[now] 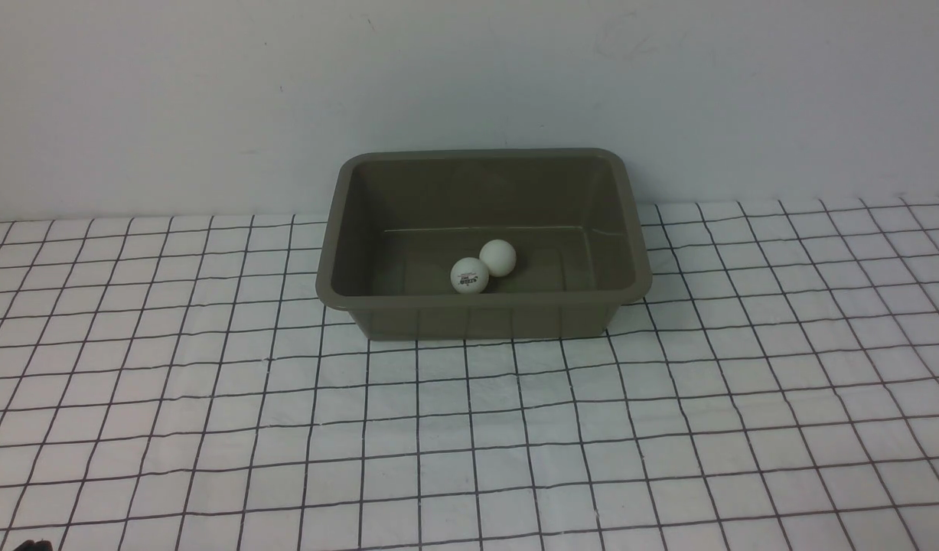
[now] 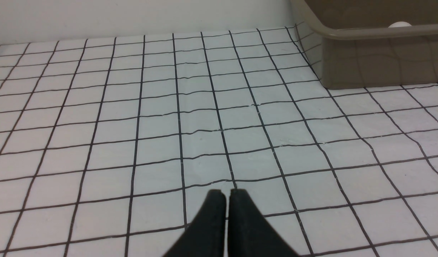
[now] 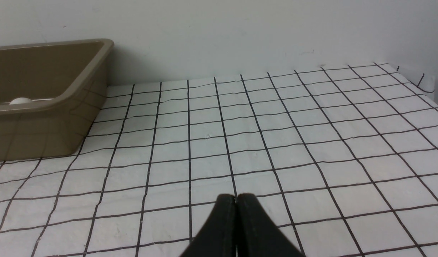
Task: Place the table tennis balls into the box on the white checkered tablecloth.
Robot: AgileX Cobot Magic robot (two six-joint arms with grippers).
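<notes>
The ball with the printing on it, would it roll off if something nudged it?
Probably: the printed ball is a smooth sphere lying loose on the box floor. It likely wouldn't go far, since the plain ball touches it and sloping walls surround both.

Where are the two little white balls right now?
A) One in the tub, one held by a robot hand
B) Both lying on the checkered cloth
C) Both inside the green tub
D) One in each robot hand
C: both table tennis balls sit side by side on the floor of the box, and nothing is gripped by either hand.
</notes>
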